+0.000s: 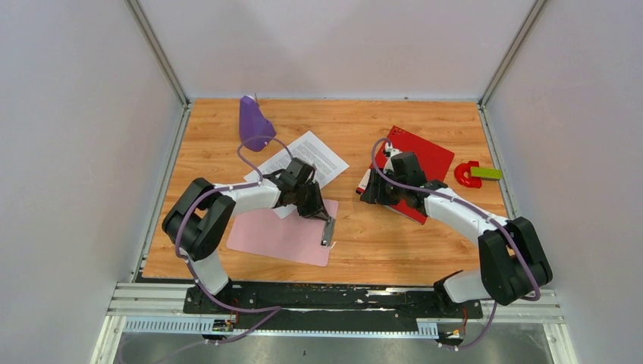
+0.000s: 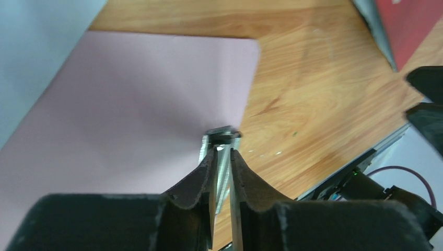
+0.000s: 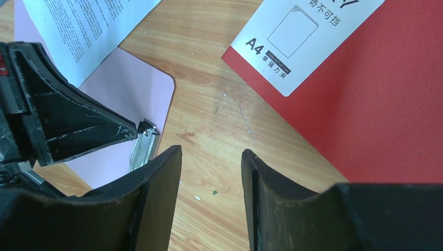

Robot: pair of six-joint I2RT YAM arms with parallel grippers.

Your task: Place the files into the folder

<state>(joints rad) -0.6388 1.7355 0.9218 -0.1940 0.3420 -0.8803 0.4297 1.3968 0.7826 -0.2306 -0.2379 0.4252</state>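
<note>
One file lies flat on the left half of the tabletop. Its long side slants from near left toward the far right corner, and its near end rests on the pink clipboard (image 1: 277, 236). The folder (image 1: 425, 159) lies shut by the right edge, one corner pointing at the far edge. My left gripper (image 2: 223, 152) is nearly together at the metal clip (image 2: 222, 137); I cannot tell if it pinches. My right gripper (image 3: 211, 151) is apart, just beside the folder.
</note>
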